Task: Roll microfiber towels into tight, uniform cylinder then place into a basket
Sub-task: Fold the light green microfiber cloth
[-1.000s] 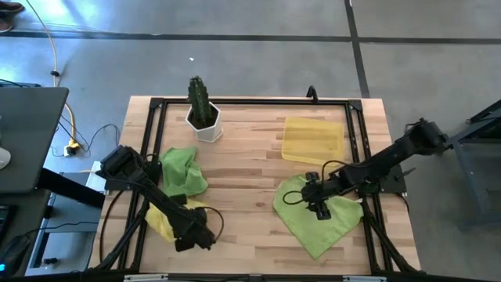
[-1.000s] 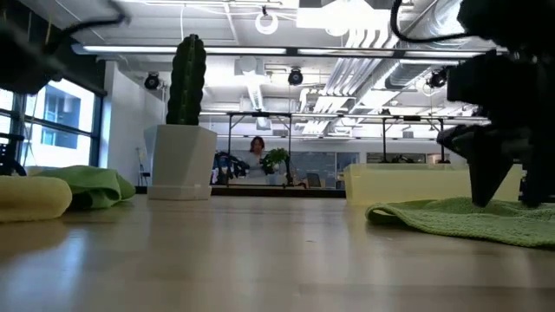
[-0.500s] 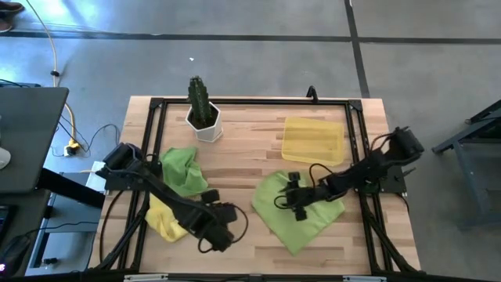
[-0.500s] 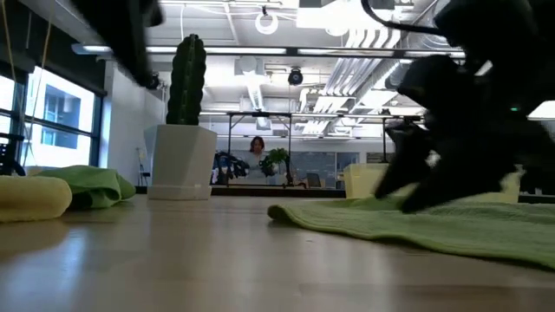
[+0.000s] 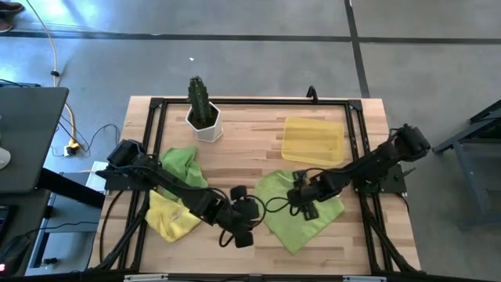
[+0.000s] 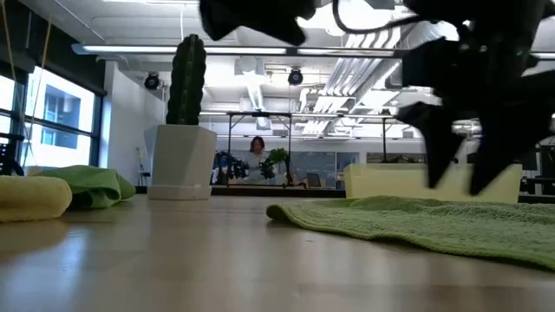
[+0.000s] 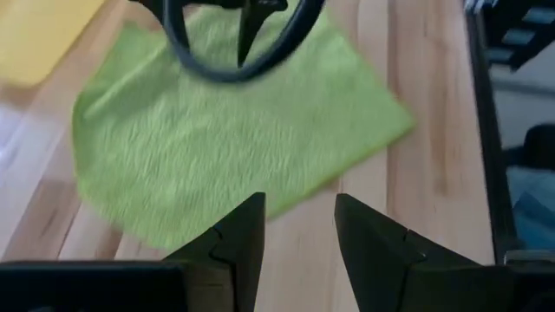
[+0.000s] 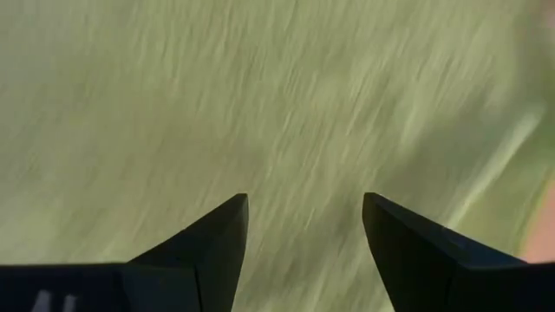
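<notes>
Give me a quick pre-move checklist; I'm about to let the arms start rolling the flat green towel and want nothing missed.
1. Flat green towel lies spread on the table: ok, though one edge looks slightly lifted in the low view.
2. Right tool open, right over that towel, nothing held: ok.
3. Left tool open, at the towel's near edge, empty: ok.
4. Basket empty, clear of both arms: ok.
5. Other green towel and yellow towel lie off to the left, apart from the working towel: ok.
6. Towel edges square for a uniform roll: no.
</notes>
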